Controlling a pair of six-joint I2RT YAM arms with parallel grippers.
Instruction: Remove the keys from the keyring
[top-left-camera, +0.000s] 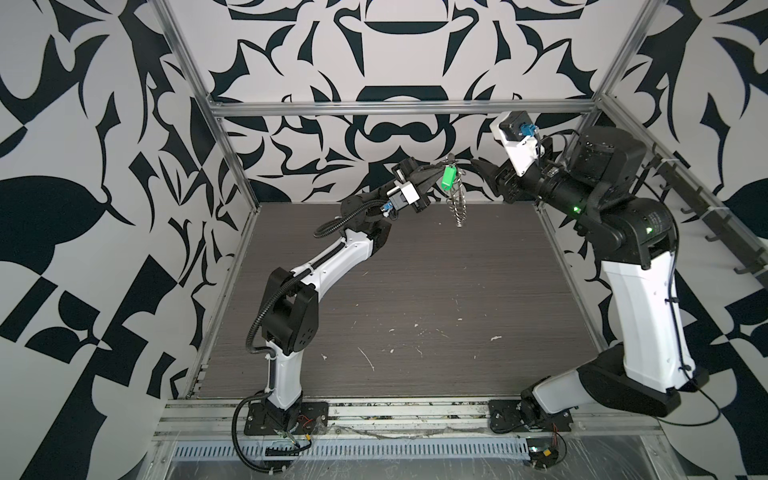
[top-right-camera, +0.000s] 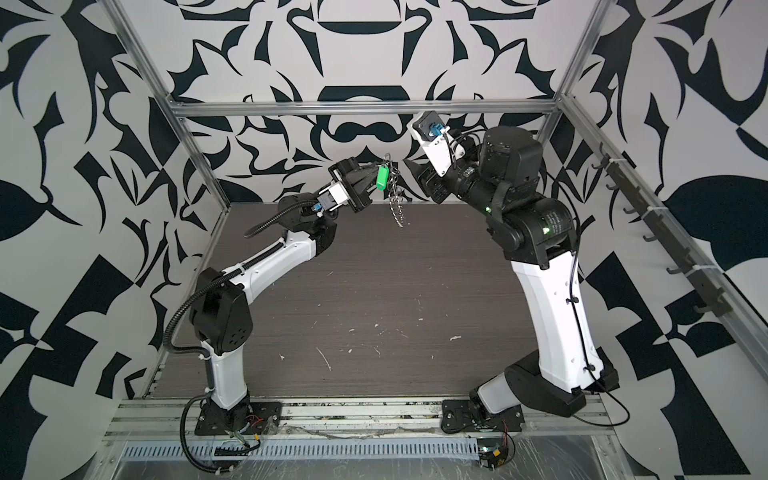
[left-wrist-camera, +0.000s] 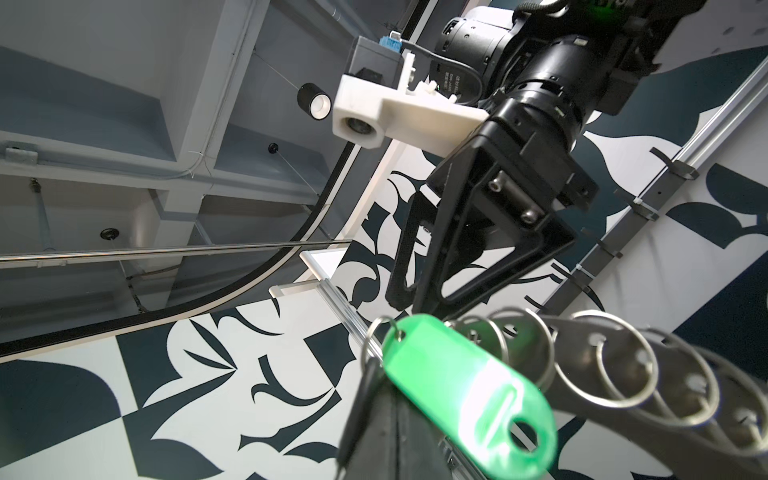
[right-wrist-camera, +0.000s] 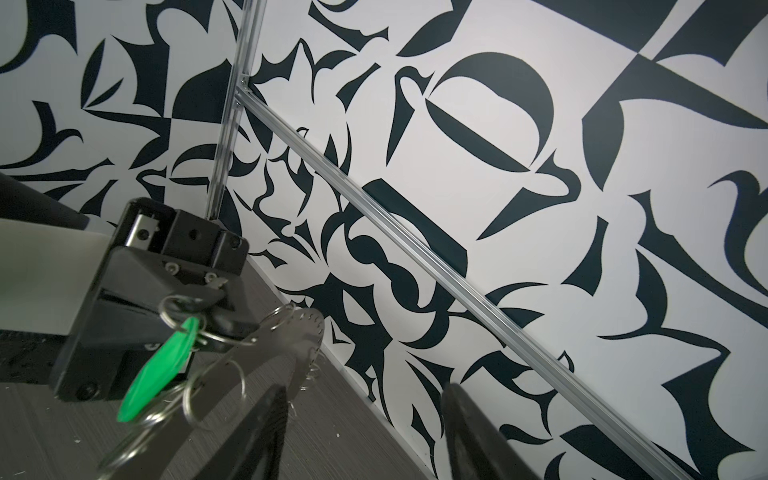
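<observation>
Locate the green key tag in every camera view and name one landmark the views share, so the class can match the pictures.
Top view: green tag just right of centre, above the middle, before the back wall.
Top view: green tag at centre, above the middle.
Left wrist: green tag large, in the picture's lower centre-right.
Right wrist: green tag in the picture's lower left.
Shared landmark: the silvery keyring beside the tag in every view.
</observation>
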